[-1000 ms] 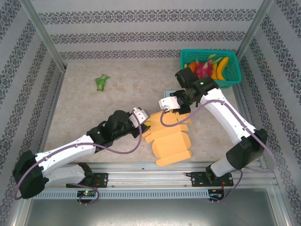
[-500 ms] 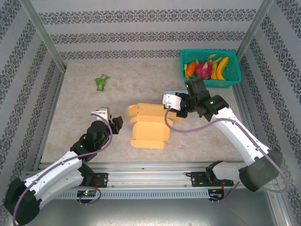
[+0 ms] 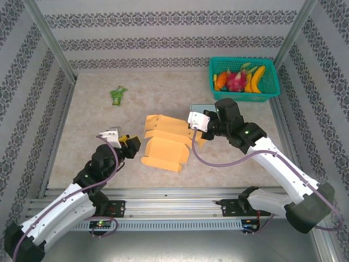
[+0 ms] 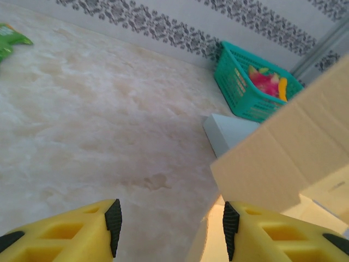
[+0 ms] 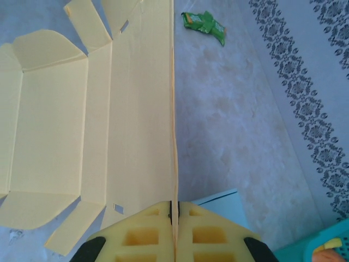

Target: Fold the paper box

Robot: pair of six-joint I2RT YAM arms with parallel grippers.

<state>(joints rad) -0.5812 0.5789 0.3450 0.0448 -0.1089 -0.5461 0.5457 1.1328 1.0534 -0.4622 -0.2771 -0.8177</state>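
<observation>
The paper box [image 3: 166, 144] sits mid-frame on the marbled bench [image 3: 98, 120]. Its right edge is pinched between the closed right fingers [image 5: 166, 224], which cover that corner. The left fingers [image 3: 130, 144] stand apart and empty at its left. Patterned walls [image 3: 163, 43] enclose the bench.

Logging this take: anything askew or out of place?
The paper box sits tilted, one panel edge pinched in the right gripper. A green packet lies alone at the table's far left.

yellow paper box [image 3: 166, 143], unfolded, flaps raised
</observation>
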